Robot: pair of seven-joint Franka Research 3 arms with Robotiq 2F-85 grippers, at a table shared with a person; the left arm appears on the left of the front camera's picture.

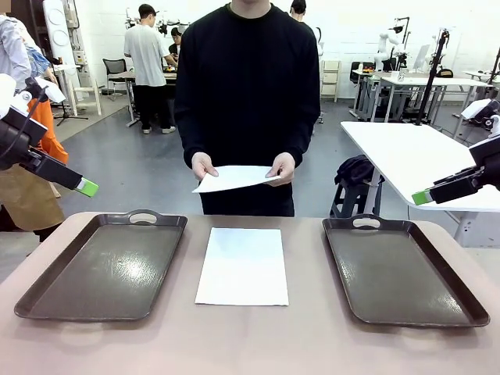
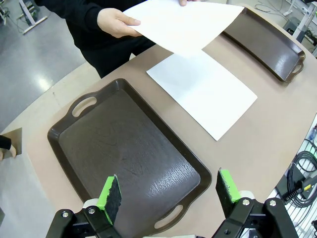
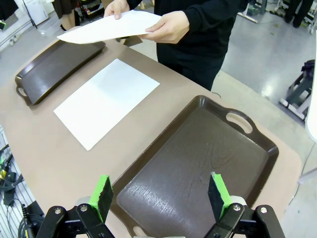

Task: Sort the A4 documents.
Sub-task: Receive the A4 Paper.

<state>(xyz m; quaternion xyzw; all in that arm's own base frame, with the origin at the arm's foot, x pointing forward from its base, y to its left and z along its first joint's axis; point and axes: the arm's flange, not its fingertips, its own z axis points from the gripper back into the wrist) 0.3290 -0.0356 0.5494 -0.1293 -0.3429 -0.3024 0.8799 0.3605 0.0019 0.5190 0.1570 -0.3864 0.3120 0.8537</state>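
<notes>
Between the left tray [image 1: 101, 269] and right tray [image 1: 402, 273], at twelve o'clock, an A4 sheet [image 1: 242, 266] lies flat, long axis twelve-to-six. My left gripper [image 2: 168, 191] and right gripper [image 3: 161, 196] gape empty, equally near. The person [image 1: 246, 78] holds a second sheet [image 1: 234, 178] beyond.

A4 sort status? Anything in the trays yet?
Done: nothing; the left tray and right tray hold no paper. In hand: the person holds one sheet at the far edge. Left: that one, plus the sheet lying between the trays. Left gripper and right gripper are open, holding nothing.
</notes>
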